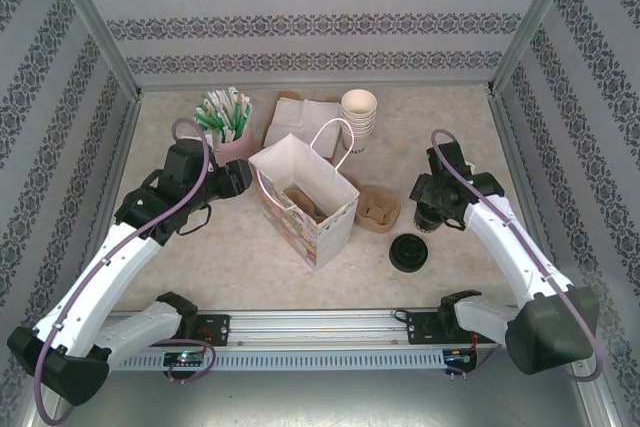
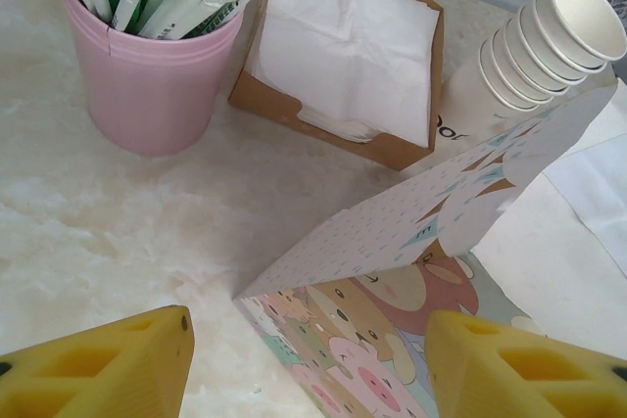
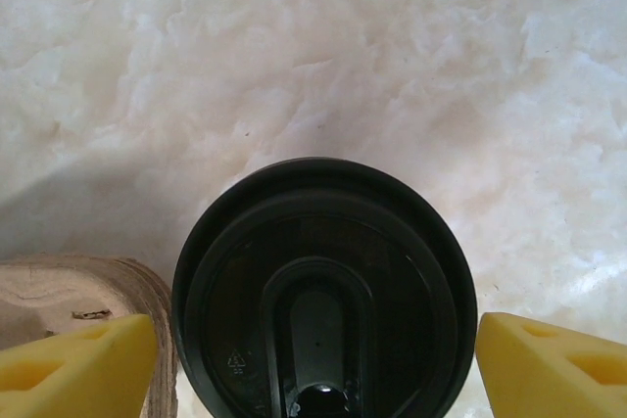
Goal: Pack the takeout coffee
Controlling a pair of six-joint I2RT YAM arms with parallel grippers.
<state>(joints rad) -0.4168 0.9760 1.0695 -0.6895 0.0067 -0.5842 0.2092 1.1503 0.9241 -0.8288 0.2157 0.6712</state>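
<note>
Right claw (image 3: 313, 340) open astride takeout coffee (image 3: 323, 242), glossy round black lid (image 3: 392, 281); left claw (image 2: 309, 340) open.

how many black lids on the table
2. One loose black lid lies toward the front edge; the other lid sits between the fingers of the open right hand. The bag could hide more.

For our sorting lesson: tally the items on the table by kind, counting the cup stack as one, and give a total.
Patterned paper bag: 1
Pink cup of stick packets: 1
Napkin box: 1
Stack of white cups: 1
Cardboard cup carrier: 1
Takeout coffee: 1
Loose black lid: 1
Total: 7
</note>
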